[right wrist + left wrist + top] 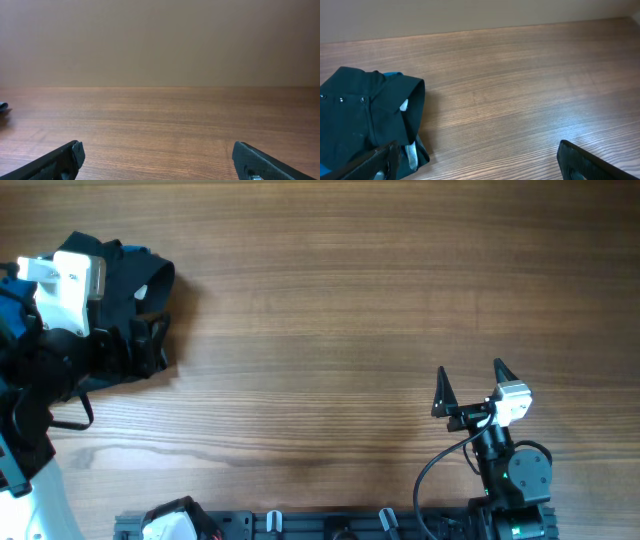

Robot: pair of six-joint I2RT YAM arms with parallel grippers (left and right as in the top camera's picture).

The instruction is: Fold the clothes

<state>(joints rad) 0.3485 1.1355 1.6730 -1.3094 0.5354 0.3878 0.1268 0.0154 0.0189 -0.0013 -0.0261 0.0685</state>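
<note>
Left end effector spread, seemingly above shirt.

The left arm reaches up along the left edge of the overhead view, with its white wrist block at the far end. The left claw stands wide open and empty, its fingers far apart. The right arm sits folded close to its base at the near right. The right claw points away from that base, spread wide and empty.
</note>
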